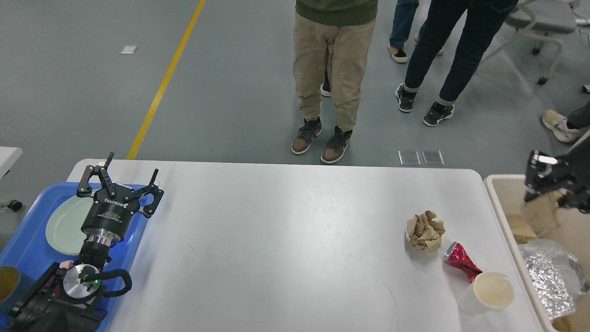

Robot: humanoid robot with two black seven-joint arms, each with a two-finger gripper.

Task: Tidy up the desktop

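Right gripper (540,184) hangs over the beige bin (495,198), pinching brown paper (543,214). On the desktop (286,240): a paper wad (425,230), crushed red can (461,266), paper cup (492,289). Left gripper (120,179) spread wide above the blue tray (27,249).

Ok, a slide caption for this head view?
Right gripper holds crumpled brown paper over the beige bin; more litter on the desktop.

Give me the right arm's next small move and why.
Probably open the right pincer and let go. It is shut on a crumpled brown paper that hangs above the beige bin, past the desktop edge. A drop should land beside the foil. Another paper wad, a crushed red can and a paper cup wait.
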